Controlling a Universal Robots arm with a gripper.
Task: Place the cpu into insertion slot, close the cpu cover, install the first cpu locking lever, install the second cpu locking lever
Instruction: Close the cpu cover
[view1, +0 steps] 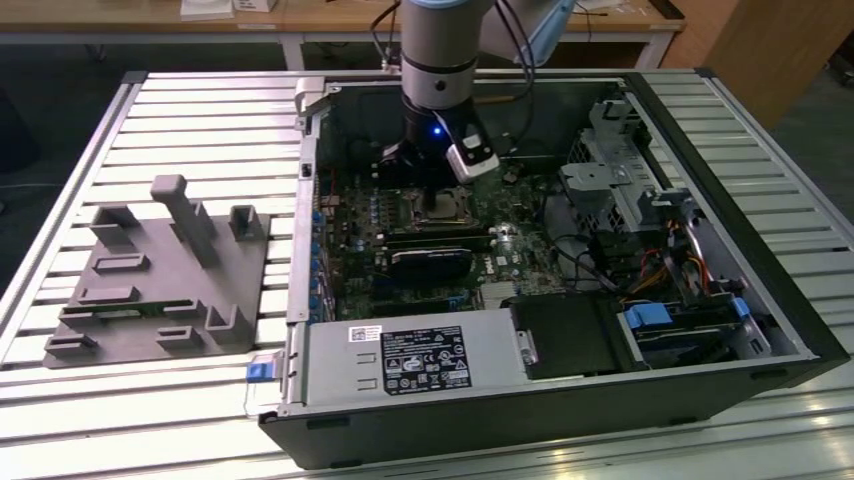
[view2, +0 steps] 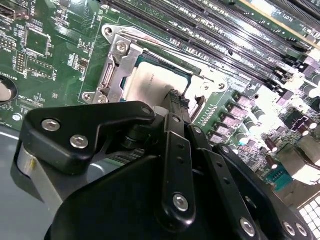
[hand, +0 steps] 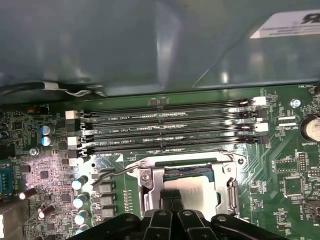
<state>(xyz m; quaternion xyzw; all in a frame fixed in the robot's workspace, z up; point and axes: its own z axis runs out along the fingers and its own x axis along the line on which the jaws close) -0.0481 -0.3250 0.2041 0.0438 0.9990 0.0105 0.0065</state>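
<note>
The cpu (hand: 196, 192) lies flat in the insertion slot (view1: 441, 207) on the green board, its silvery top (view2: 150, 82) facing up. The cpu cover (hand: 150, 187), a silvery metal frame (view2: 117, 65), lies down around it, and the chip shows through its window. A thin wire locking lever (hand: 107, 175) stands out from one corner of the socket, unlatched. My gripper (hand: 172, 199) is shut with nothing between its black fingers. It points down at the edge of the chip (view2: 176, 100). In the exterior view the gripper (view1: 430, 190) hangs just above the socket inside the open computer case.
Long black memory slots (hand: 170, 127) run beside the socket, with the case wall (hand: 150, 45) beyond them. A grey power supply box (view1: 414, 360) and a drive cage (view1: 627, 190) crowd the case. A grey fixture (view1: 160, 270) sits on the slatted table at the exterior view's left.
</note>
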